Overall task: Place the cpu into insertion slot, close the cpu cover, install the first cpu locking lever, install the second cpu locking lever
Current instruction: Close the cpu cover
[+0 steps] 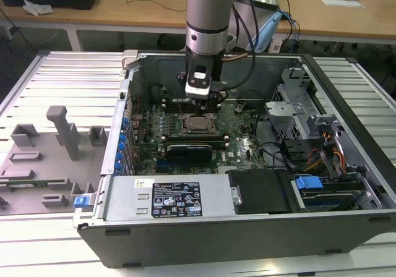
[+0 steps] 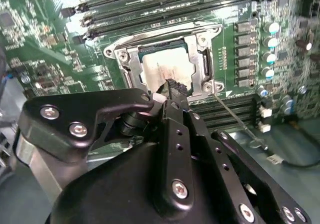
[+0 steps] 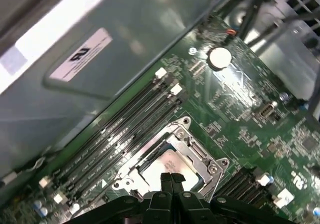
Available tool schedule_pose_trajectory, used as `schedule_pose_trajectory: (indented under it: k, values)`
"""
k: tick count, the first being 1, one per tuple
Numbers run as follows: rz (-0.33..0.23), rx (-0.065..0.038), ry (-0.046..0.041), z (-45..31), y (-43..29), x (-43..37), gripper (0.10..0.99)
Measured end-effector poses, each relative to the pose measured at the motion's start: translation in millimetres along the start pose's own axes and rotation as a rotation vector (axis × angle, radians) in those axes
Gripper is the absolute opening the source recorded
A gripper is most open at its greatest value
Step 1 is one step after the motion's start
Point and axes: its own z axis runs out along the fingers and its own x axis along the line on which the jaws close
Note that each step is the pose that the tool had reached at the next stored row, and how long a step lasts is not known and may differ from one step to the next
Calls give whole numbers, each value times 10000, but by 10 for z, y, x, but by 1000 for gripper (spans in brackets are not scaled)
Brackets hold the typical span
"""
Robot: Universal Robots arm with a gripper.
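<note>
1. The open computer case (image 1: 247,240) lay across the middle of the exterior view. The arm (image 1: 210,17) dropped into it from the top centre.
2. A green circuit board (image 1: 238,125) covered the case floor. The gripper (image 1: 204,106) hung just above the socket (image 1: 198,124) near the frame's centre.
3. In the second wrist view, the cover (image 2: 129,64) looked to be lying flat on the socket as a silver frame.
4. The chip (image 2: 165,66) sat inside the socket, its pale metal top showing through the cover's cut-out.
5. A thin lever (image 2: 235,116) ran out from one socket corner toward the board's edge. It seemed unlatched, though I could not be sure.
6. In the first wrist view the jaws were closed together with nothing between them. The tip was over the chip's near edge; whether it touched could not be told.
7. Judging from this, the work stood at the cover-and-lever stage. Doing it well would mean bearing on the metal frame or the rod, never on the chip's top. The closed tip should stay square and move slowly, so the rod seats without scraping the board.
</note>
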Motion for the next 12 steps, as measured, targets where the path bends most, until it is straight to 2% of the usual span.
schedule_pose_trajectory:
  k: [12]
  values:
    - [-2750, 44, 77, 6, 0, 0, 106]
